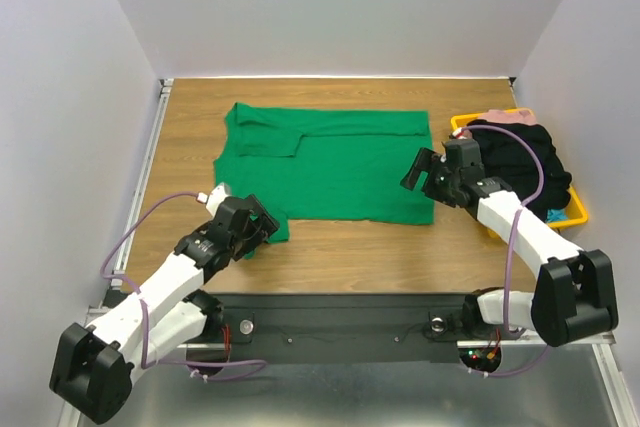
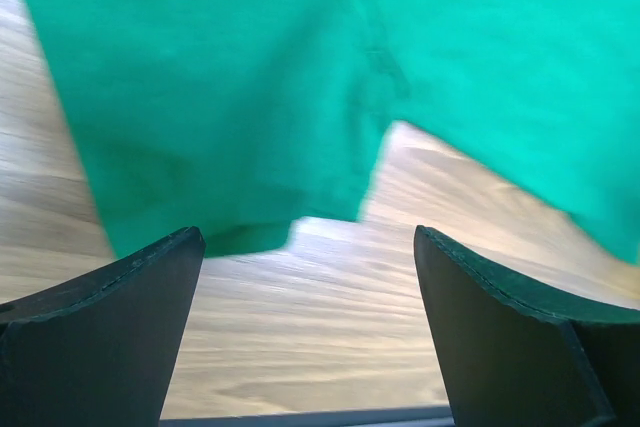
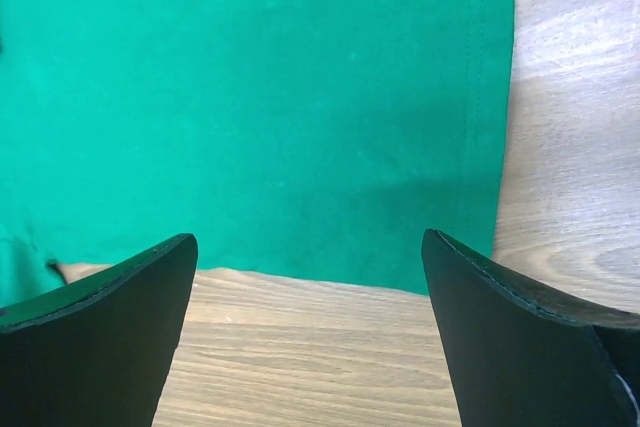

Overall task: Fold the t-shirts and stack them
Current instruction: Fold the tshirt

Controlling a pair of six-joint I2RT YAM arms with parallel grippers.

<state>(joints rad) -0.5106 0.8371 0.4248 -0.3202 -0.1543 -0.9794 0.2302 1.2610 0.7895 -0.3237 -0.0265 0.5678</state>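
Wooden tabletop (image 1: 330, 252), pale walls on three sides. We list one green t-shirt (image 1: 340, 172), spread flat at the tabletop's centre with its far left sleeve folded inward. Left arm: stretched low and forward. Left tool (image 1: 262, 227): at the shirt's near left sleeve, spread wide, the sleeve edge just ahead of its tips in the wrist view. Right arm: elbow bent, reaching inward. Right tool (image 1: 422, 172): likewise spread wide, poised over the shirt's right hem by the near corner. At the right edge we note a yellow tray (image 1: 578, 215) holding dark clothes (image 1: 520, 152).
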